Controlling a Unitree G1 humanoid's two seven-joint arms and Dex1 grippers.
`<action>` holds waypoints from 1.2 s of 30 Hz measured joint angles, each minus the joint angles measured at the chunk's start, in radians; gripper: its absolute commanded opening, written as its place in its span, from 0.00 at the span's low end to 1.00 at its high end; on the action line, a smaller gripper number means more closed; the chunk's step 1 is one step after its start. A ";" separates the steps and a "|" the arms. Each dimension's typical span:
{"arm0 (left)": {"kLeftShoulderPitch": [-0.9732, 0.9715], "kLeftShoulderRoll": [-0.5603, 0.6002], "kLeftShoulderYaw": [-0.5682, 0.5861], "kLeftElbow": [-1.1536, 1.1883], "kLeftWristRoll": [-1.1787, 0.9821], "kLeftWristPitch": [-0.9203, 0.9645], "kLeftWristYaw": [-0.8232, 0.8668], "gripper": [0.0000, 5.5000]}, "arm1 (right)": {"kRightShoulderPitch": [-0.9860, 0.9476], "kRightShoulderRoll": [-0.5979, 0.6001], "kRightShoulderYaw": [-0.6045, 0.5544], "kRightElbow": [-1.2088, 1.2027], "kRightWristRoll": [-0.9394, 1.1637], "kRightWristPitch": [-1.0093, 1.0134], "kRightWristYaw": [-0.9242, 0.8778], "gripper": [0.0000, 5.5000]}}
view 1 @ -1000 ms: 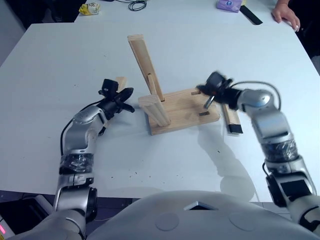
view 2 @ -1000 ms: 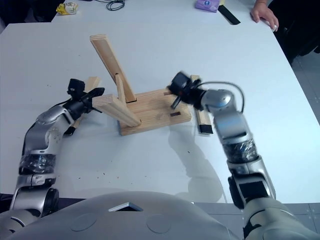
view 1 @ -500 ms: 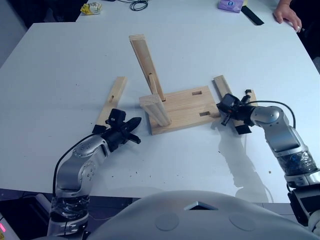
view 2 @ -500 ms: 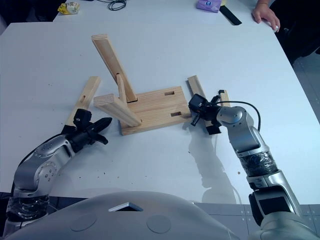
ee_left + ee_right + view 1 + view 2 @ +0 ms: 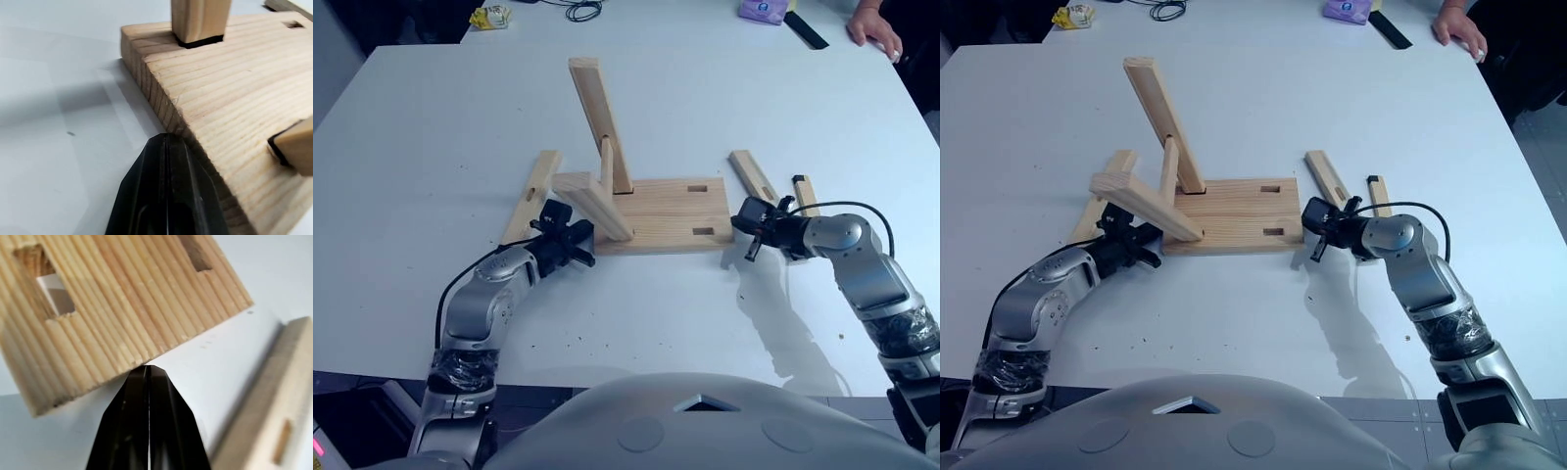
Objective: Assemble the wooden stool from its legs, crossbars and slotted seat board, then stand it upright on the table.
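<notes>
The left pincer (image 5: pixel 165 141), closed and empty, had its tip at the seat board's (image 5: pixel 666 211) left edge. The right pincer (image 5: pixel 147 370), likewise closed, met the right edge. Two legs (image 5: pixel 597 117) stood slotted. Loose pieces (image 5: pixel 752 176) lay near both ends, with open tabletop (image 5: pixel 431 127) beyond.

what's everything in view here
table: one, white, under everything
seat board: one, tan, flat, centre
back leg: one, tan, slotted into board, leaning
front leg: one, tan, slotted into board, leaning left
crossbar: one, tan, between those legs
left loose leg: one, tan, left of board
right loose leg: one, tan, right of board
thin bar: one, tan, far right
purple packet: one, purple, far edge
yellow item: one, yellow, far edge
left gripper: one, black, shut, at board's left end
right gripper: one, black, shut, at board's right end
</notes>
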 measured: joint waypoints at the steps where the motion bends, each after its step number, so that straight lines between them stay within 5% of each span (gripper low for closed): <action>1: -0.001 0.002 0.004 0.002 0.000 -0.001 -0.001 0.00 | 0.001 0.009 0.000 -0.002 0.000 0.005 -0.005 0.00; 11: 0.079 -0.008 0.042 -0.108 -0.027 0.040 0.003 0.00 | 0.007 0.045 -0.013 -0.006 0.010 0.045 -0.062 0.00; 25: 0.131 -0.052 0.048 -0.156 -0.022 0.035 0.045 0.00 | 0.100 -0.057 -0.027 -0.155 0.088 0.093 0.037 0.00; 36: -0.231 -0.046 0.039 0.227 0.018 -0.098 -0.073 0.00 | 0.096 -0.077 -0.029 -0.256 0.241 0.181 0.168 0.00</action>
